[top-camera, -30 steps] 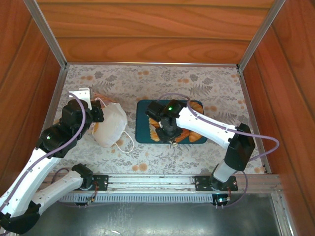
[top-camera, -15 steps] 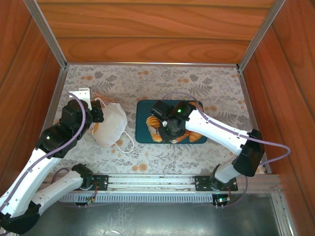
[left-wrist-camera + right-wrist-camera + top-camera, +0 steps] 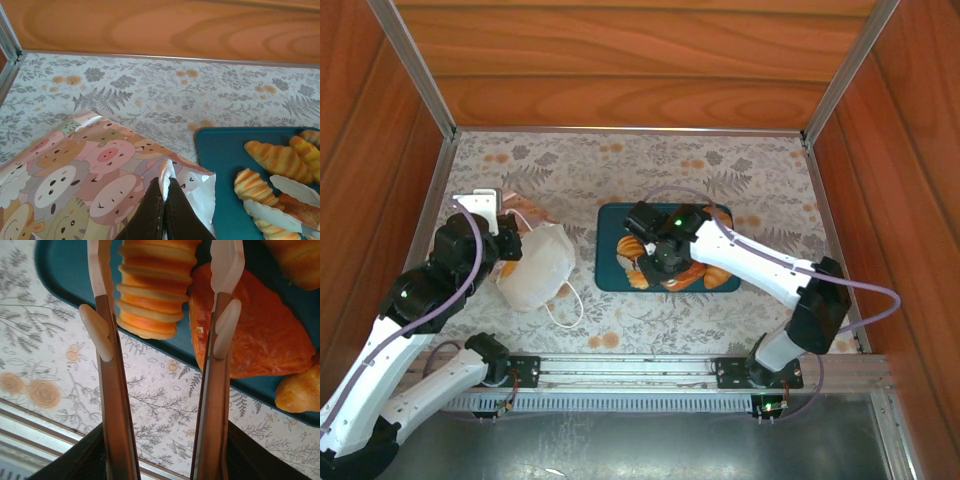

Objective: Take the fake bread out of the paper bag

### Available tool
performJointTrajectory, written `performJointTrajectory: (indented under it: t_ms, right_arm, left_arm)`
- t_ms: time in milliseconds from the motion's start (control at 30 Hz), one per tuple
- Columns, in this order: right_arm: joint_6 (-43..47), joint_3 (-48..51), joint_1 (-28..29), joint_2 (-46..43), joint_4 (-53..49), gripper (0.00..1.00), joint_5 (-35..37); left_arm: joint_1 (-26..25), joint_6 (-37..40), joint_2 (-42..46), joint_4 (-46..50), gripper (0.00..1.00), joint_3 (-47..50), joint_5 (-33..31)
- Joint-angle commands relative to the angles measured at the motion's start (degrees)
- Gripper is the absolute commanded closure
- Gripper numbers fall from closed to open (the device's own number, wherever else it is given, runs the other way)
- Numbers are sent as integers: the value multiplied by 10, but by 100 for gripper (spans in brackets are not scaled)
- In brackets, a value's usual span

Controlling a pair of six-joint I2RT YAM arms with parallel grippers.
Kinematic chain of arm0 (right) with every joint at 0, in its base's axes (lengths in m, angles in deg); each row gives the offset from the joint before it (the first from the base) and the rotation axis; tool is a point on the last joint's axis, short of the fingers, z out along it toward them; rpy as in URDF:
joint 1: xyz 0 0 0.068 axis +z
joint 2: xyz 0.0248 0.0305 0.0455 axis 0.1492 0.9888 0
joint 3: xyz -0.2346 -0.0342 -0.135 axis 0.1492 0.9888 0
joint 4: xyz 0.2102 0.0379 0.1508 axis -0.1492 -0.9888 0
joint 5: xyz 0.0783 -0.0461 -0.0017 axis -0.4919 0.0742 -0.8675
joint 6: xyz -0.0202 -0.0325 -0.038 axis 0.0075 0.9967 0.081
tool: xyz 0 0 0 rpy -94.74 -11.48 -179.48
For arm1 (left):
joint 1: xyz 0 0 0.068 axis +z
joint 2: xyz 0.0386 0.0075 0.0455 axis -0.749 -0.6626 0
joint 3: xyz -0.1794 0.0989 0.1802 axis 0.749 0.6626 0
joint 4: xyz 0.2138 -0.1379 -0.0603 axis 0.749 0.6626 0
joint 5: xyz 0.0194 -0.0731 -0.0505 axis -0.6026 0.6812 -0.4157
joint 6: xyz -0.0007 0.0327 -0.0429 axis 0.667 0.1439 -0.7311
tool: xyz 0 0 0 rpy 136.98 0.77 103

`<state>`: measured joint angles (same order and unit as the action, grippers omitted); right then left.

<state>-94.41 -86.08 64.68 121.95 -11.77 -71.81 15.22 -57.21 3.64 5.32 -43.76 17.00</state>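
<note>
At the left edge of the desk [image 3: 740, 165], about midway between its far and near edges, the left gripper [image 3: 510, 247] is clenched on the paper bag [image 3: 536, 264]. In the left wrist view its dark fingers [image 3: 150, 212] are pressed together, pinching a white fold at the bag's rim. The bag lies tipped on its side, with its cartoon-animal print [image 3: 85, 172] facing up. A white cord handle [image 3: 565, 300] loops out from it toward the near edge.

Just right of the bag, around the middle of the desk, sits a teal tray [image 3: 610, 220]. The fake bread [image 3: 632, 246] lies out on this tray, well apart from the bag. The left wrist view shows a croissant [image 3: 280, 160] and a ridged roll [image 3: 251, 184] on the teal surface.

Over the near part of the tray hangs the right gripper [image 3: 162, 330], released, its pale-tipped fingers [image 3: 99, 332] spread. In the right wrist view a ridged roll [image 3: 155, 287] lies between the tips, with a thin gap on each side. Right of it, a reddish flat pastry [image 3: 250, 337] passes under the right finger. Another croissant [image 3: 299, 390] rests at the tray's near rim.
</note>
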Motion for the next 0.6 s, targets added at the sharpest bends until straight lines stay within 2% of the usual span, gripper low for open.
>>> performJointTrajectory:
  t_ms: [0, 133, 367, 567]
  right_arm:
    - [37, -19, -4, 27, -24, 49, -10]
    - [84, -15, -1, 35, -17, 58, -54]
    - [183, 17, 3, 4, -3, 60, -77]
    - [223, 37, 4, -2, 7, 60, -28]
  left_arm:
    - [2, 20, 11, 18, 100, -7, -1]
    - [2, 17, 19, 30, 100, -11, -19]
    - [2, 14, 20, 37, 100, -13, -28]
    - [2, 19, 6, 38, 100, -17, -34]
